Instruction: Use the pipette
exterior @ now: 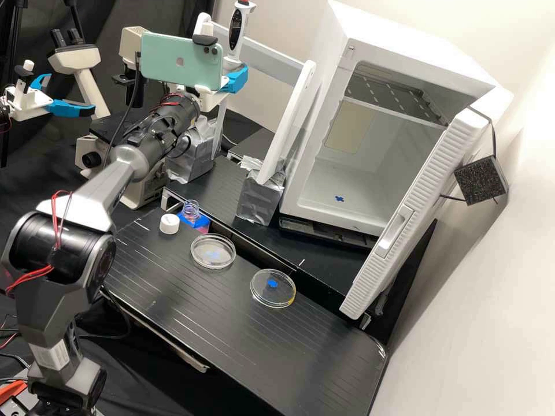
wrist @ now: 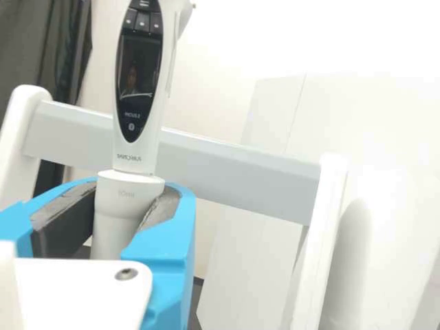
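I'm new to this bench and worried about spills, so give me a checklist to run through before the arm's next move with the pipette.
1. Pipette held between both fingers of the gripper: ok.
2. Pipette roughly upright, its screen end above the fingers: ok.
3. Pipette free of the white rack behind it: cannot tell; contact is unclear.
4. Tip fitted on the pipette's lower end: cannot tell.
5. Bottle uncapped: ok, the white cap lies beside it on the bench.
6. Pipette over one of the two round dishes: not ok, it is up by the rack.
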Action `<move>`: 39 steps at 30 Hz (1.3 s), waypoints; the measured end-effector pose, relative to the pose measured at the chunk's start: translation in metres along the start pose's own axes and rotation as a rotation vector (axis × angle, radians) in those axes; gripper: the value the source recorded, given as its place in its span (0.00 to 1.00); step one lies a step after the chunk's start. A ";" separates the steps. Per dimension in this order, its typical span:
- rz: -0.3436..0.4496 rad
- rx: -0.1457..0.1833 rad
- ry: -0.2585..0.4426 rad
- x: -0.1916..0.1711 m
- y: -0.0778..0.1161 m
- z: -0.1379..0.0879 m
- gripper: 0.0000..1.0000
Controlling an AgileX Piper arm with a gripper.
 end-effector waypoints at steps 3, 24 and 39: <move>-0.030 -0.003 -0.009 0.008 -0.004 0.000 0.00; -0.090 0.001 -0.048 0.022 -0.020 0.009 0.00; -0.089 0.001 -0.083 0.024 -0.020 0.020 0.00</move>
